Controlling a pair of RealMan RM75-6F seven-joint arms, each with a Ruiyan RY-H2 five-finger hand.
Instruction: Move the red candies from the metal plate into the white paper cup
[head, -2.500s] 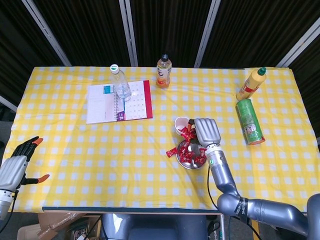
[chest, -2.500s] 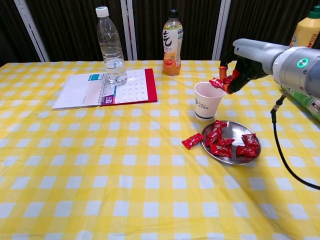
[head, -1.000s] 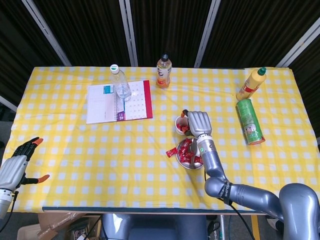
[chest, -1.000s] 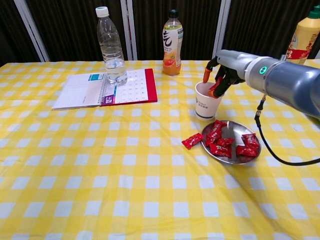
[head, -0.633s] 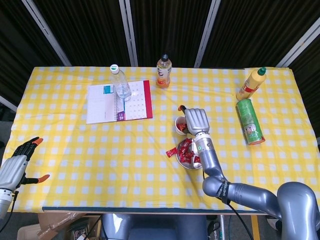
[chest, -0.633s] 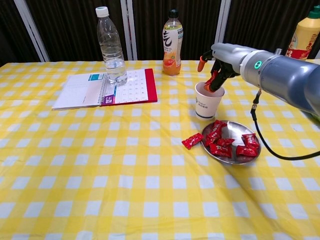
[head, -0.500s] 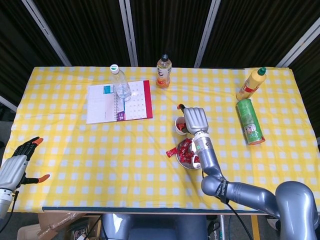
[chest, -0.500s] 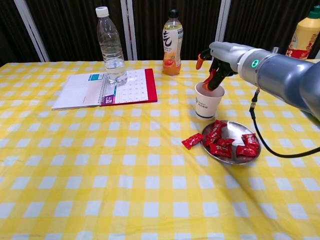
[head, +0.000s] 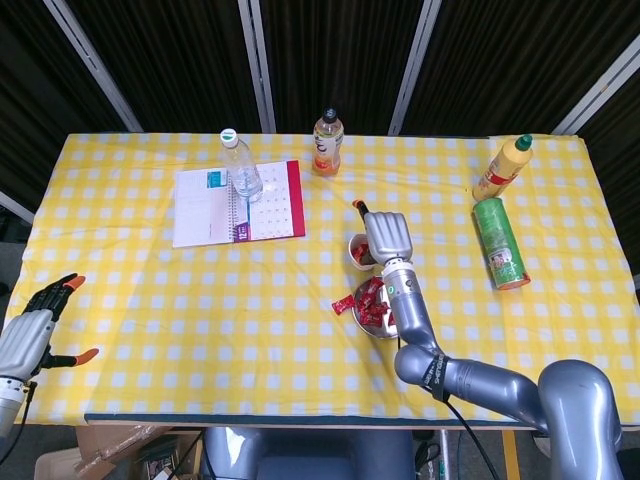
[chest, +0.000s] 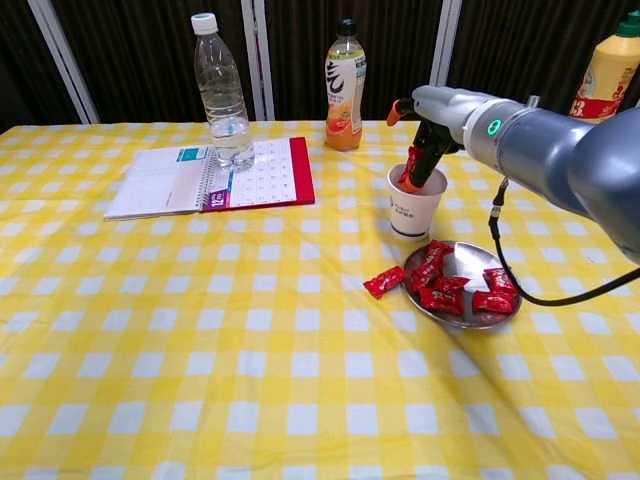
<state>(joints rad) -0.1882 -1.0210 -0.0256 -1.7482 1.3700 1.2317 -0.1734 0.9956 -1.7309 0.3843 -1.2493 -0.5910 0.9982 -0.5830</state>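
Right hand (chest: 425, 125) over one cup (chest: 412, 205) (white)

Two clear bottles (chest: 221, 88), one yellow squeeze bottle (head: 503, 166), one green can (head: 499, 256), one notebook (chest: 212, 176), one white paper cup (chest: 414, 205), one metal plate (chest: 466, 264), about six red candies (chest: 436, 285).

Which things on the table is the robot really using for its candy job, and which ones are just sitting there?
Part of the job:
- red candies
- metal plate
- white paper cup
- right hand, over the cup

Just lying about:
- water bottle
- notebook
- orange drink bottle
- yellow squeeze bottle
- green can, lying on its side
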